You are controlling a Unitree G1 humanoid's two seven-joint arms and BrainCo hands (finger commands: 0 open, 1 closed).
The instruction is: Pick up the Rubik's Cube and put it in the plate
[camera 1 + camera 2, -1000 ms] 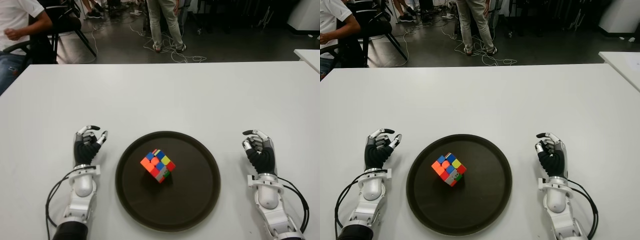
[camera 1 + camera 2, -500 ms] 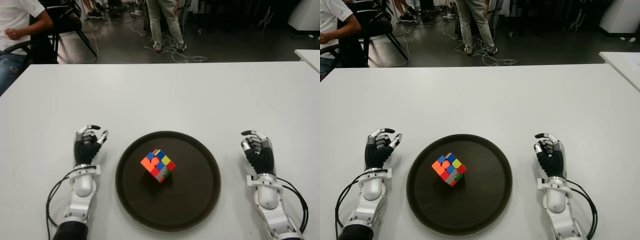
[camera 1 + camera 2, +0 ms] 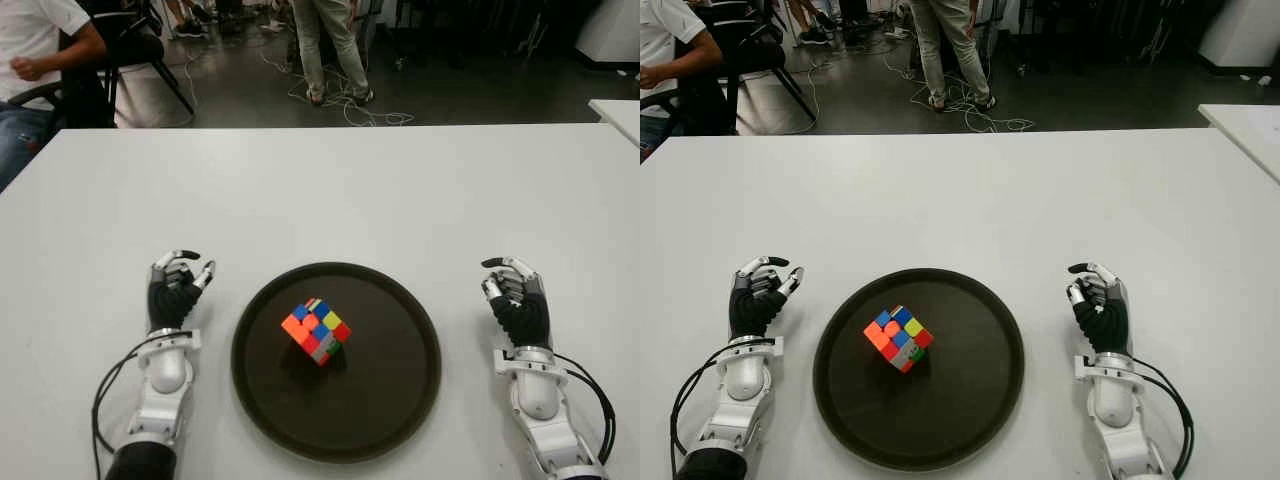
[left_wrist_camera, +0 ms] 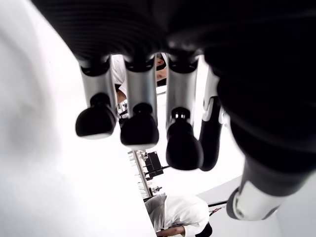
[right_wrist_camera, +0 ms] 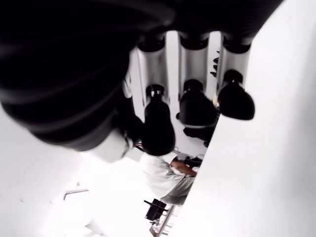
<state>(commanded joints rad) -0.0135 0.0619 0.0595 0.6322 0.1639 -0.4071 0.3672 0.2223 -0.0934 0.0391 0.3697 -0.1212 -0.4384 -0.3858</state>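
- We see the multicoloured plastic Rubik's Cube [image 3: 316,331] lying near the middle of the round dark-brown plate [image 3: 400,400], tipped onto an edge or corner so that several faces show at once; we judge the task's goal met as things lie.
- Our left robot hand [image 3: 178,288] shows on the white surface [image 3: 330,190] just left of the plate, holding nothing; its wrist view shows the fingers [image 4: 139,129] loosely bent, with gaps between them and nothing in the palm.
- Our right robot hand [image 3: 518,297] shows on the plate's right side, a little farther off, likewise empty, its fingers [image 5: 196,106] relaxed rather than clenched.
- We read both hands as set clear of the rim so that nothing can nudge the cube.
- Beyond the surface's far edge, a seated person [image 3: 40,60] and a standing person [image 3: 330,45] show.
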